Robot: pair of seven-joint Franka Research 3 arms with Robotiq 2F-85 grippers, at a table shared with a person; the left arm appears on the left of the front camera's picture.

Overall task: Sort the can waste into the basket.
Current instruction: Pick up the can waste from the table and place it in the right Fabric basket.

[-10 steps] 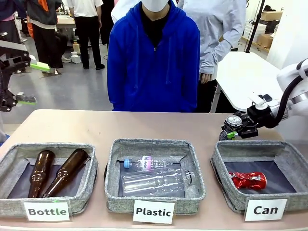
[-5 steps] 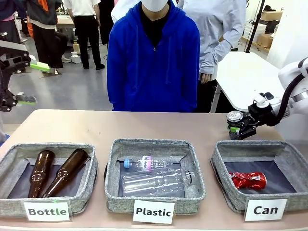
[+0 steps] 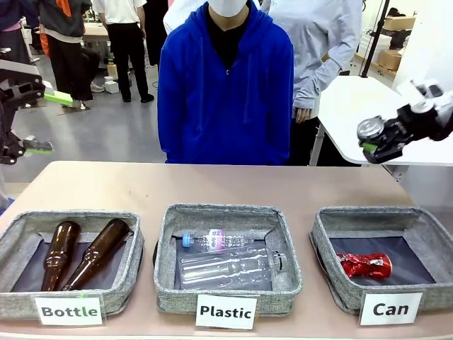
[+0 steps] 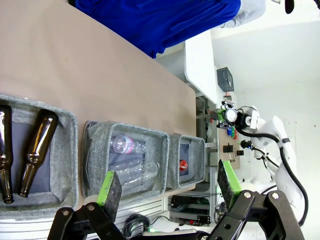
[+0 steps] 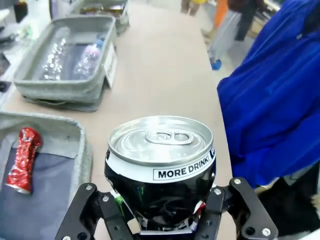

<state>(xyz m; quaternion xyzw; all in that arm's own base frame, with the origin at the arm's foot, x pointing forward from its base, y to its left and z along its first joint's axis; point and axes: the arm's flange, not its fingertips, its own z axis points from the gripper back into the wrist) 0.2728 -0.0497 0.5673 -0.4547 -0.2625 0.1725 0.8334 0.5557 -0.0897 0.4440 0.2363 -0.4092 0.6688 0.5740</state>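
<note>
silver-topped dark can [image 3: 369, 129] gripped in the right claw [image 3: 375, 145], raised above the table [image 3: 212, 185] past the "can" basket [image 3: 322, 237].

front view: the right claw is clamped on the dark can, up off the table and behind the basket's back rim; the red can [image 3: 365, 265] lies inside that basket. the left claw [image 3: 39, 120] hangs at the left edge, pads spread wide, holding nothing.
left wrist view: the left claw's fingers [image 4: 111, 188] stand well apart over the baskets; the far right claw seems to carry the can [image 4: 230, 114], though it is small there.
right wrist view: the dark can [image 5: 161, 165] sits tight between the jaws, top facing the camera; the red can [image 5: 22, 159] lies in the basket [image 5: 80, 150] below left.
</note>
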